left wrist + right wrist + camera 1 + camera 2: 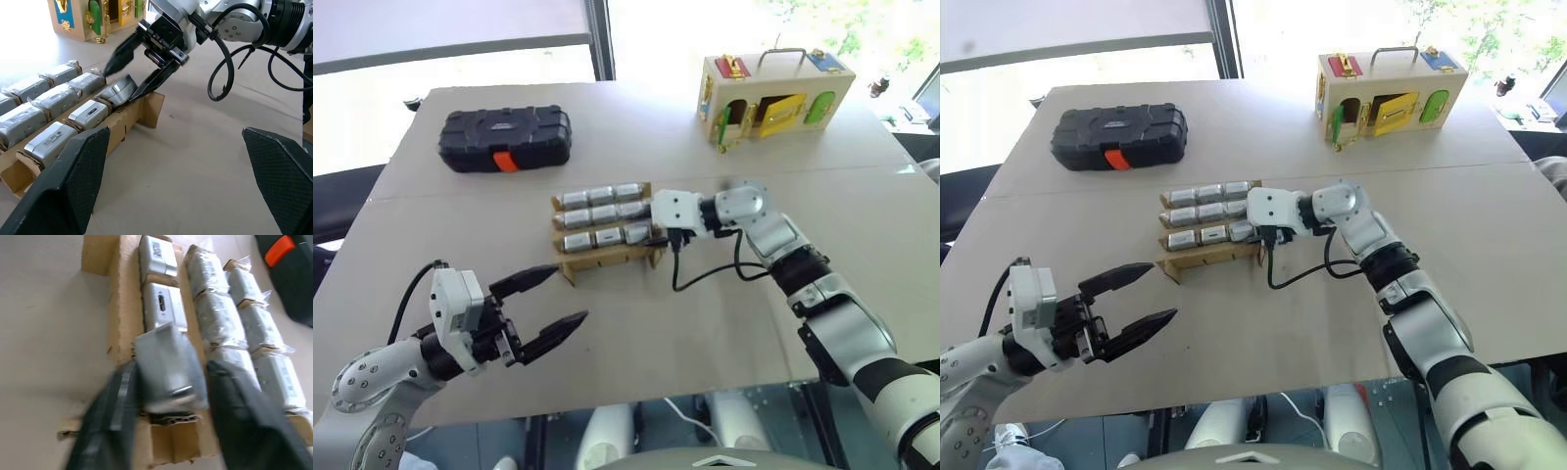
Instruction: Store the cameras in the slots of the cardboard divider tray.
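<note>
Since the last camera looks like a small rigid metal block with smooth sides — likely slippery but light — pinching its two flat flanks seems best. It sits tilted at the near row's right-end slot of the cardboard divider tray, loose between the spread right gripper fingers. The left gripper hangs spread, empty, near-left.
</note>
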